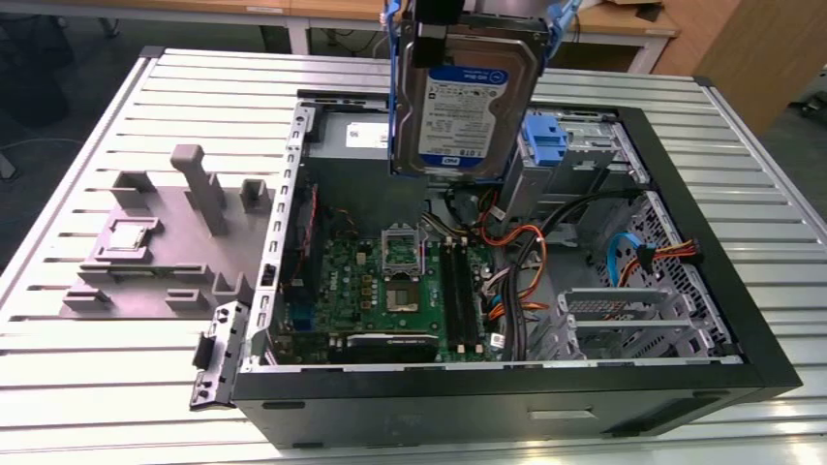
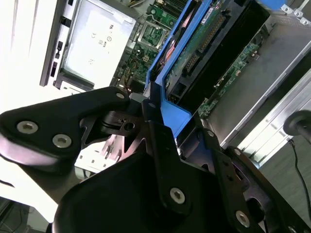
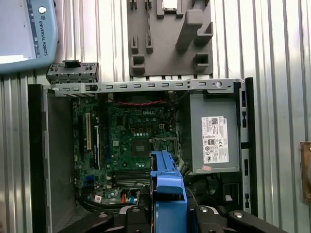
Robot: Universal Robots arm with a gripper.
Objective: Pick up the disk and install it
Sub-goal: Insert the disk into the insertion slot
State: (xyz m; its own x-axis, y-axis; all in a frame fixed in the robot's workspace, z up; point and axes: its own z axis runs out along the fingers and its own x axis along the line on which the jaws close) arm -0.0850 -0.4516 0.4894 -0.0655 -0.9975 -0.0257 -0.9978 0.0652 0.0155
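I'm looking at a desk (image 1: 91, 387) of ribbed silver metal slats, its bare parts catching bright, even light. In the second wrist view a stretch of it glares almost white. Beyond the desk's far edge in the exterior view stands a wooden-topped table (image 1: 194, 10) on white legs. Off the far corner on the exterior view's right is a light brown wooden panel (image 1: 756, 48); I cannot tell whether it is a cabinet or a door. The floor (image 1: 39, 131) is dark grey past both side edges. In the second wrist view a black cable (image 2: 294, 160) lies on that floor.
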